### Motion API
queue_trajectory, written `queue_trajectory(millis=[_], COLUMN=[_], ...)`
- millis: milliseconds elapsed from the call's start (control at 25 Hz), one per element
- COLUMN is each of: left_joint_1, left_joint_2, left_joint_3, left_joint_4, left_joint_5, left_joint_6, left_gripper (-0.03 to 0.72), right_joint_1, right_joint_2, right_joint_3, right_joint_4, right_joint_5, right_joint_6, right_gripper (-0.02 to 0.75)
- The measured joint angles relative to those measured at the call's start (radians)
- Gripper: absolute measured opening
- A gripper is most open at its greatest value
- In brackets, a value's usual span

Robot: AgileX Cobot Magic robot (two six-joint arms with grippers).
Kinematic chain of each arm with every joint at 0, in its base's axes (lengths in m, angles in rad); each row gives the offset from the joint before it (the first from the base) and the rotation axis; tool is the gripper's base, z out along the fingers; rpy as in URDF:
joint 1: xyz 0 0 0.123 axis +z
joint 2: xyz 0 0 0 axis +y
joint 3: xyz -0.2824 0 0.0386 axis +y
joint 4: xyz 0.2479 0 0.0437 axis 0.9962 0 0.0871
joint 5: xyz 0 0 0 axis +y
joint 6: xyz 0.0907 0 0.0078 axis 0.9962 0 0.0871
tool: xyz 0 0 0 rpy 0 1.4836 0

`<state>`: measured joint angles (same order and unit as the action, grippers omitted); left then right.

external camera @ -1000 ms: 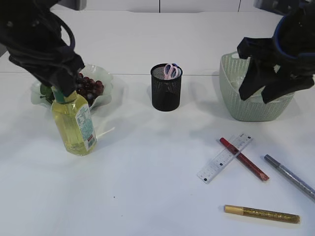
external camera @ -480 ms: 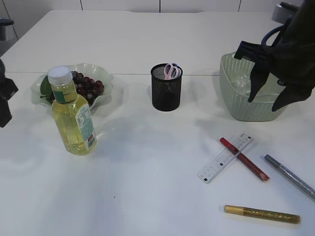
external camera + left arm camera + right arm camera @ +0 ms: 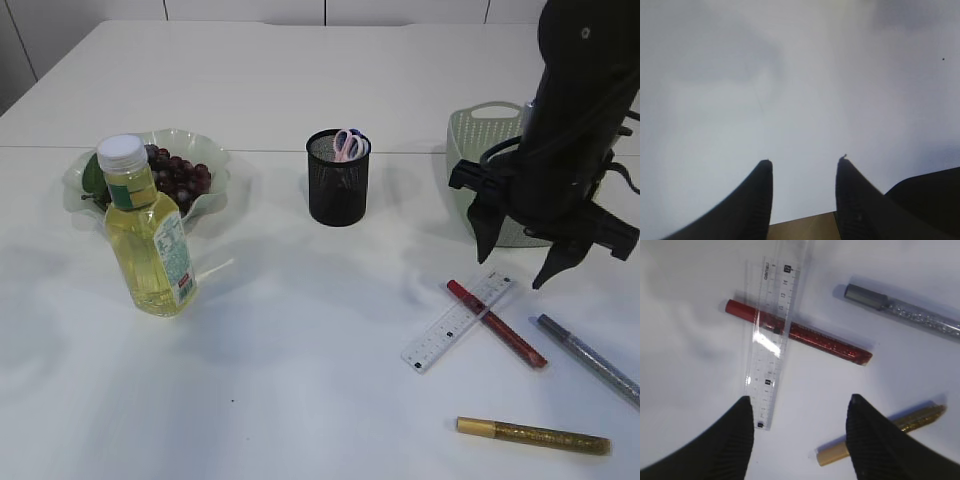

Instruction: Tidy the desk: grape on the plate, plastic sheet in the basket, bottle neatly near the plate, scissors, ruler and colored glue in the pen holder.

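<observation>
With grapes on the plate, the bottle beside it and scissors in the pen holder, the empty right gripper, jaws apart, hangs above the ruler and three glue pens, probably the remaining work.

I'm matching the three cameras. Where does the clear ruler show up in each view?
Exterior view: ruler lower right, lying diagonally across the red glue pen.
Left wrist view: not in it, only bare table.
Right wrist view: ruler left of centre, running top to bottom.
Shared landmark: the red glue pen crossing under it.
</observation>
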<state>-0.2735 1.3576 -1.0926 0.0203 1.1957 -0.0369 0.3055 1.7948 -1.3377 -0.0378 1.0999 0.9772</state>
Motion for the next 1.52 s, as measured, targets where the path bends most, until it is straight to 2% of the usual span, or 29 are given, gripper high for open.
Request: queue_trajectory(millis=[440, 800, 1520], left_joint_1=[0.000, 0.000, 0.000], left_joint_2=[-0.021, -0.021, -0.021], left_joint_3=[0.006, 0.006, 0.006], left_joint_4=[0.000, 0.000, 0.000], left_joint_5=[-0.005, -0.011, -0.023], left_joint_6=[-0.002, -0.002, -0.003], left_gripper=[0.307, 0.307, 0.307], right_joint_1=[-0.100, -0.102, -0.103], right_joint_2=[0.107, 0.175, 0.223], right_joint_3=[0.000, 0.000, 0.000], right_joint_4=[0.090, 0.131, 0.099], right_joint_5=[-0.132, -0.211, -0.248], right_joint_6=[0.033, 0.041, 0.083], right_gripper=[0.475, 0.476, 0.476])
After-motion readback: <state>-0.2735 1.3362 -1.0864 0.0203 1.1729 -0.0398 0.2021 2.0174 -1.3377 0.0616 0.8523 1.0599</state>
